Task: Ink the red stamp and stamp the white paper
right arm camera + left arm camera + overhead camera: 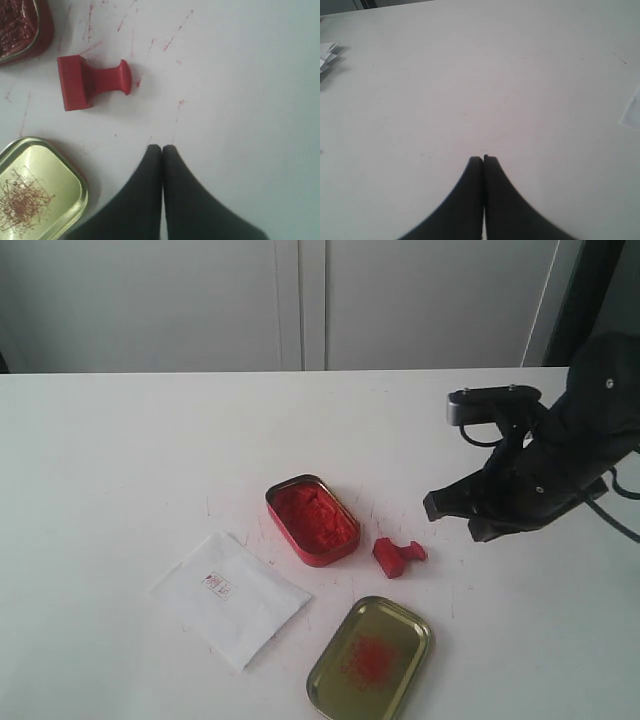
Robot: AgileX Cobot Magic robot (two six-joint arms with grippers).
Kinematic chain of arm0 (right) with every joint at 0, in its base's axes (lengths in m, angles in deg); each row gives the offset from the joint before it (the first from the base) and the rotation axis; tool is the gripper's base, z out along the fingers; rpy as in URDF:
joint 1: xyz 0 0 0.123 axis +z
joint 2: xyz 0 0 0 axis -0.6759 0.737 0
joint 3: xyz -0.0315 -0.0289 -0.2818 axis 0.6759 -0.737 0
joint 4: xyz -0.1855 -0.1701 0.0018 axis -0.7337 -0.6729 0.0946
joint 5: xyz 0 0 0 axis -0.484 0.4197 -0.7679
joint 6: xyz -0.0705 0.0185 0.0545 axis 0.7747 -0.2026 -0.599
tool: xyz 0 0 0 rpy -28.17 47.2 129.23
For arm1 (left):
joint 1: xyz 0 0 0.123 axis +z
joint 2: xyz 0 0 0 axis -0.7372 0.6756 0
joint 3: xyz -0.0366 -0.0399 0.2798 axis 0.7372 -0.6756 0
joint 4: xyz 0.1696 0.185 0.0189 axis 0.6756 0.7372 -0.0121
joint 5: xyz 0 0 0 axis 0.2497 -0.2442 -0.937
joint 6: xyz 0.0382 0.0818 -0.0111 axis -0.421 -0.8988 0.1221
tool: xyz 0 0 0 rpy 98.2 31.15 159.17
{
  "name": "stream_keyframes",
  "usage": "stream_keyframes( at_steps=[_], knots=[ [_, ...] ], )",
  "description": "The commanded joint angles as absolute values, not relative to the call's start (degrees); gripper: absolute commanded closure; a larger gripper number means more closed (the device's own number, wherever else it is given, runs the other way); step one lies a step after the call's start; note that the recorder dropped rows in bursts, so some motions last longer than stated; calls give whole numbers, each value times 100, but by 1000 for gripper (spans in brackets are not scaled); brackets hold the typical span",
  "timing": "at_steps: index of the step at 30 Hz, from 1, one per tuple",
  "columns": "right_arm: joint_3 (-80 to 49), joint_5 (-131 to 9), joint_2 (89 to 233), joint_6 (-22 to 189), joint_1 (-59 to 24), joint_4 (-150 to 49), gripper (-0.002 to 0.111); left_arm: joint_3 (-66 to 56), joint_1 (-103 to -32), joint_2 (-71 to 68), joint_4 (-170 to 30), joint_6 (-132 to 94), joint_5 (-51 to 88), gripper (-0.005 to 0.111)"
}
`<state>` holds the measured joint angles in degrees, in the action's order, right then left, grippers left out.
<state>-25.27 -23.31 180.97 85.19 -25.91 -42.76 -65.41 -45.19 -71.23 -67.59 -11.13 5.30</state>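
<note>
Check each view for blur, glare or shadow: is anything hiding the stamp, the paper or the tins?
Exterior view: soft, even light, slightly hazy, faint shadows; the red stamp and the white paper are readable. Left wrist view: pale, washed-out table, the left claw a featureless dark shape. Right wrist view: sharpest, stamp crisp, mild sheen on the gold lid, the right claw equally dark.

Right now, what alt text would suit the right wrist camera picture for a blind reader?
A small red stamp lies on its side on a white table flecked with red ink, a short way from the right gripper, whose black jaws are shut and empty. Near it are a corner of a red ink tin and a gold lid smeared red.
</note>
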Motion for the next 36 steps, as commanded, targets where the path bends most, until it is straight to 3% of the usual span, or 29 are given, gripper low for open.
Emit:
stream_keyframes(
  at_steps=[1,36],
  knots=[
    [-2807,-2490,17725,8398,-2599,-4494,108,-6556,-4537,-7126,-6779,-1091,516,107],
    [-3114,-1701,17169,9382,-4374,-3639,108,-6556,-4537,-7126,-6779,-1091,516,107]
  ],
)
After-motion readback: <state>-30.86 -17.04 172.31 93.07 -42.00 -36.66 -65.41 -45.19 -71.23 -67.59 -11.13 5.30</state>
